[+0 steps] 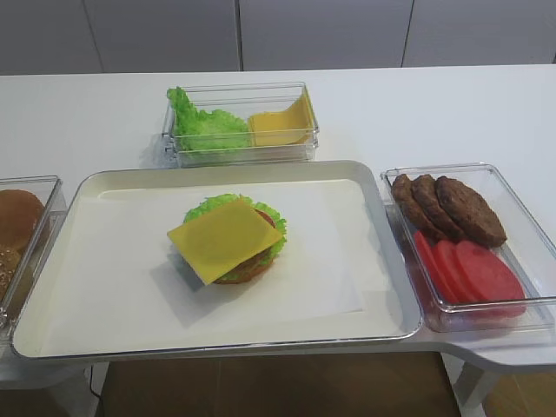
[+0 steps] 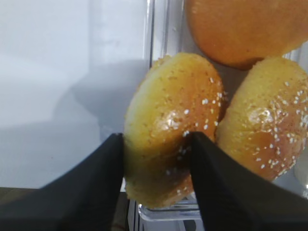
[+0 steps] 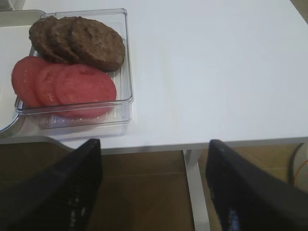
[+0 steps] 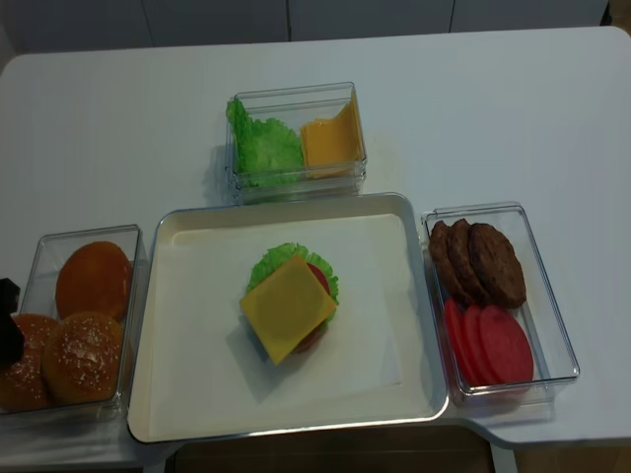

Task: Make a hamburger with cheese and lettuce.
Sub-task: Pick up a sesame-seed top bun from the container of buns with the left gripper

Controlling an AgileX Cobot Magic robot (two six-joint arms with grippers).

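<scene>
The hamburger (image 1: 233, 248) stands in the middle of the metal tray (image 1: 87, 187) as an open stack without a bun top: brown bun base, frilly green lettuce (image 1: 201, 207), a red slice, and the square yellow cheese (image 1: 221, 236) on top with its corners overhanging. It also shows in the realsense view (image 4: 291, 305). My left gripper (image 2: 156, 144) is shut on a golden sesame bun top (image 2: 173, 110), which is tilted on edge in the bun container. In the realsense view this gripper (image 4: 8, 315) is at the far left edge. My right gripper (image 3: 154, 149) is open and empty beyond the table's front edge.
The clear bun container (image 4: 136, 296), left of the tray, holds another sesame bun (image 4: 84, 357) and a plain bun (image 4: 94, 279). A container behind the tray (image 1: 239, 152) holds loose lettuce and cheese slices. A container to the right (image 1: 521, 208) holds patties and tomato slices.
</scene>
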